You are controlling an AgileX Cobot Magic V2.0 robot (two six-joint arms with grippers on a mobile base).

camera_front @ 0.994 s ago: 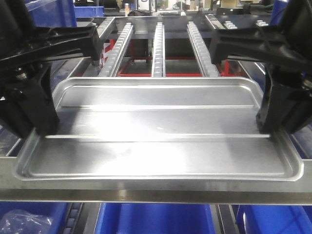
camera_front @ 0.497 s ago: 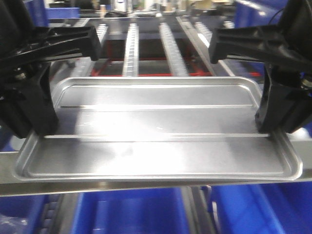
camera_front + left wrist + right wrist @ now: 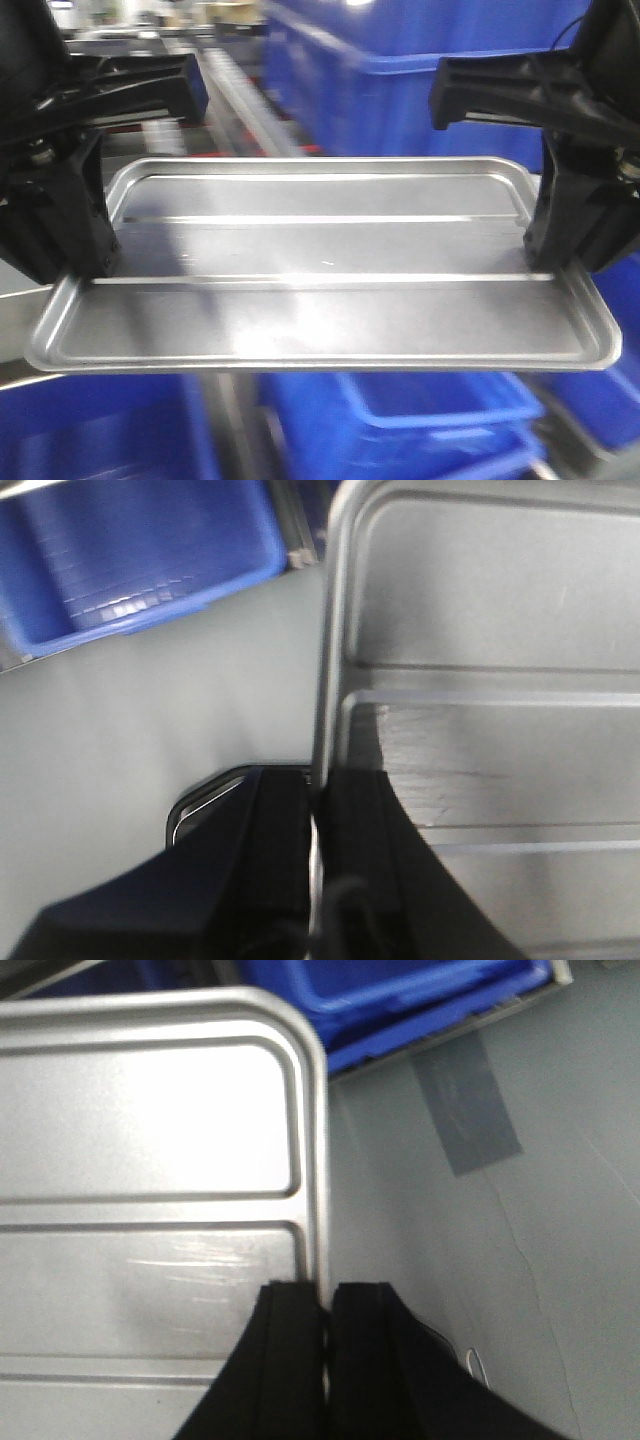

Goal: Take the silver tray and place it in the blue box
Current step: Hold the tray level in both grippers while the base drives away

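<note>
The silver tray (image 3: 320, 290) hangs level in the air between my two arms, its recessed bottom and two long ridges facing up. My left gripper (image 3: 85, 270) is shut on the tray's left rim; in the left wrist view the black fingers (image 3: 285, 830) pinch the rim of the tray (image 3: 500, 610). My right gripper (image 3: 550, 265) is shut on the right rim, and in the right wrist view its fingers (image 3: 295, 1330) clamp the tray's (image 3: 150, 1120) edge. An open blue box (image 3: 440, 410) lies below the tray's front edge. Which crate is the task's blue box I cannot tell.
Tall blue crates (image 3: 420, 100) fill the back right, blurred. The steel rack rails (image 3: 235, 100) show at the upper left. Another blue crate (image 3: 130, 560) stands on the grey floor to the left, one more (image 3: 400, 1000) to the right beside a grey tape patch (image 3: 468, 1105).
The whole view has swung right: the roller rack behind the tray has slid off to the left and blue crates now fill the background. Both grippers keep their hold on the tray.
</note>
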